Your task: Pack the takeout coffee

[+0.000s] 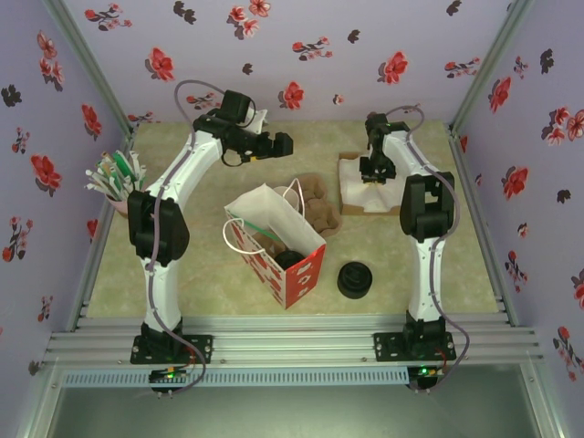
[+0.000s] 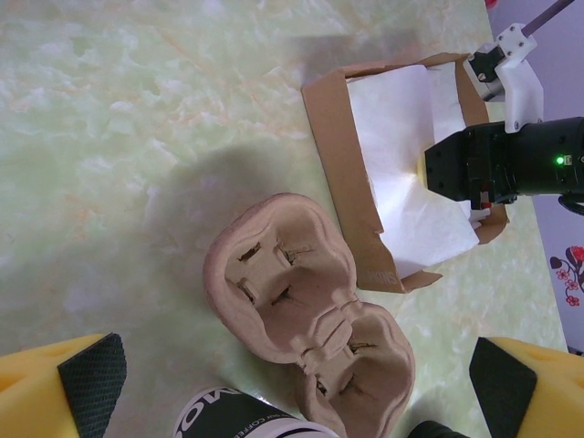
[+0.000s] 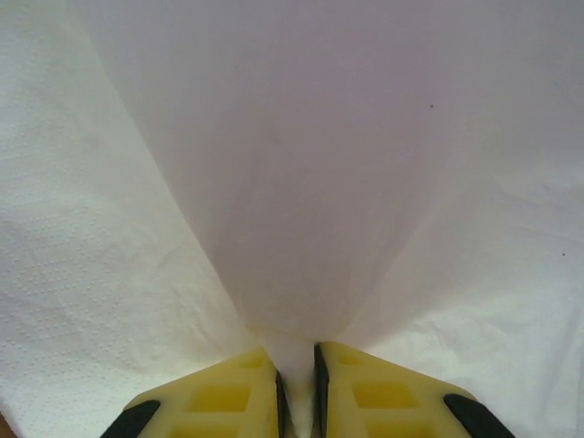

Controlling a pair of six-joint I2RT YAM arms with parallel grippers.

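Left gripper (image 1: 279,144) jaws were wide open and empty at upper middle. Right gripper (image 3: 297,360) was pinched on white paper (image 3: 292,182) in the cardboard box (image 2: 333,173). Takeout coffee (image 1: 290,258) sat inside the red-and-white gift bag (image 1: 297,274) at frame centre, black lid up. Pulp cup carrier (image 2: 283,283) lay just behind the bag, pockets empty. Black lid stack (image 1: 354,280) stood right of the bag. Printed surface (image 2: 233,415) read "COFFEE"; couldn't tell what it belonged to. Table (image 1: 201,265) was green marbled, walls (image 1: 365,27) lilac with red flowers.

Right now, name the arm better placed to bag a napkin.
Right. The right gripper is shut on a white napkin in the cardboard box; the left gripper hangs open, empty.
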